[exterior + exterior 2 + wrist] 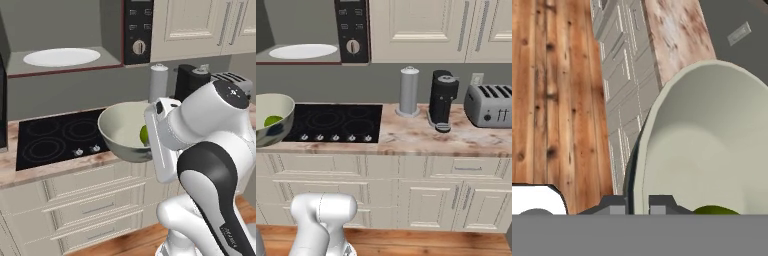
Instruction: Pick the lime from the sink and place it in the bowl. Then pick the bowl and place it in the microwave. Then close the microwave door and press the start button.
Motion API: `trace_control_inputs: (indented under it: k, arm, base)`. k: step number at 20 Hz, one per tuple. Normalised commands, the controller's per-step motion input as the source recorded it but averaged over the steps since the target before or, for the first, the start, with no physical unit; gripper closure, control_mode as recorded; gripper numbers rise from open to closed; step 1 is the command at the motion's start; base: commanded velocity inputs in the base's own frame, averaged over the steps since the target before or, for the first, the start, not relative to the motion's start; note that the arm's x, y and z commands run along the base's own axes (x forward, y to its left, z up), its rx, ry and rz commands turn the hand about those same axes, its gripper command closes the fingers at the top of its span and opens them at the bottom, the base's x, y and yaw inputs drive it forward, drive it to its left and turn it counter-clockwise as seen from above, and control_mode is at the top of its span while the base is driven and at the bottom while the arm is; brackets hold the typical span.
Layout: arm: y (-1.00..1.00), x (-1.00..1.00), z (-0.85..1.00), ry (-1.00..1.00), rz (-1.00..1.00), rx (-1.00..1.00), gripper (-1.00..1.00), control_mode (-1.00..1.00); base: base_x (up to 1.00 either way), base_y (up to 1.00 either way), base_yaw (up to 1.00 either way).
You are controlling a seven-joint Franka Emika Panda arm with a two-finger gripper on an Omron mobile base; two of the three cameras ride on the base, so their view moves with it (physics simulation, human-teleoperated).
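Right now, gripper (637, 204) pinches the rim of one bowl (120, 131) holding one lime (144, 135).

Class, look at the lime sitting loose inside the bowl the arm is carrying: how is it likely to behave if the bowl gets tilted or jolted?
The lime is small, round and smooth, so it would probably roll at any tilt. The bowl has a glossy inside, offering little grip. Its deep walls should likely keep the lime in. The gripper pinches the rim on one side, so some tilt seems possible.

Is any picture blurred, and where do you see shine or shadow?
Left base view: sharp, soft shine inside the bowl, the lime partly shaded. Right base view: even light, dim microwave cavity. Hand view: bowl rim close and slightly soft.
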Motion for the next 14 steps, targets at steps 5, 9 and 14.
trace_control_inputs:
  k: [5,9,14]
  arm:
    - [0.0,0.0,0.0,0.0,0.0,0.0,1.0,1.0]
    - [0.0,0.0,0.0,0.0,0.0,0.0,1.0,1.0]
    - [0.0,0.0,0.0,0.0,0.0,0.0,1.0,1.0]
  base:
    - [0.0,0.35,0.0]
    - [0.0,0.48,0.0]
    - [0.06,0.16,0.0]
